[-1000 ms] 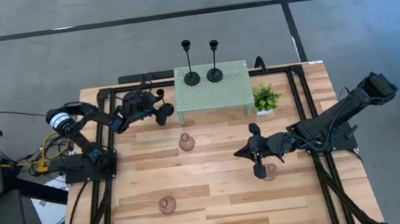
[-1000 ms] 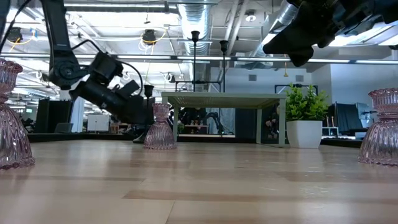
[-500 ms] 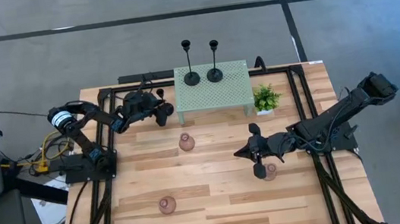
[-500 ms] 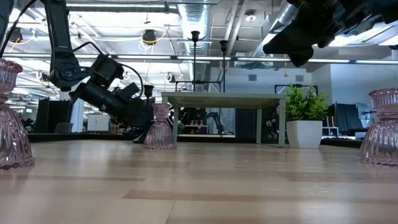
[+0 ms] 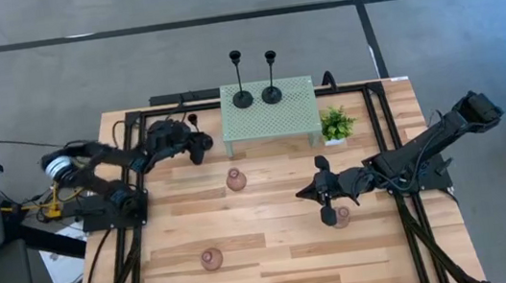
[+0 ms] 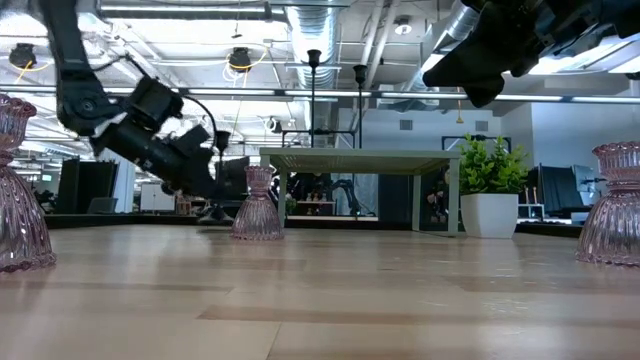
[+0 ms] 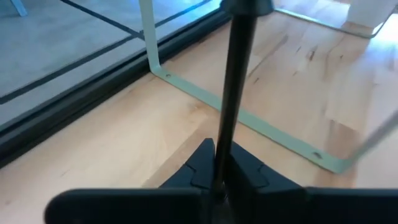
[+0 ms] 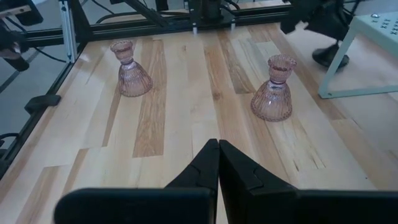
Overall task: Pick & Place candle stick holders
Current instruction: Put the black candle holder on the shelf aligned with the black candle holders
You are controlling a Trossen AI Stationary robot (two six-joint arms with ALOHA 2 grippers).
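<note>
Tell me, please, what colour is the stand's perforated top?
Pale green, dotted with small holes; the stand shows this best in the high view.

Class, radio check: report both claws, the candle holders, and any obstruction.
Left claw shut on black candle holder beside mesh stand. Right claw shut, empty, hovering mid-table. Stand leg close by.

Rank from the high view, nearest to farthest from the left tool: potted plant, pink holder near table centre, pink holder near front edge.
From the left tool:
1. Pink holder near table centre, just in front of it.
2. Pink holder near front edge, farther forward.
3. Potted plant, across the table, beyond the mesh stand.
</note>
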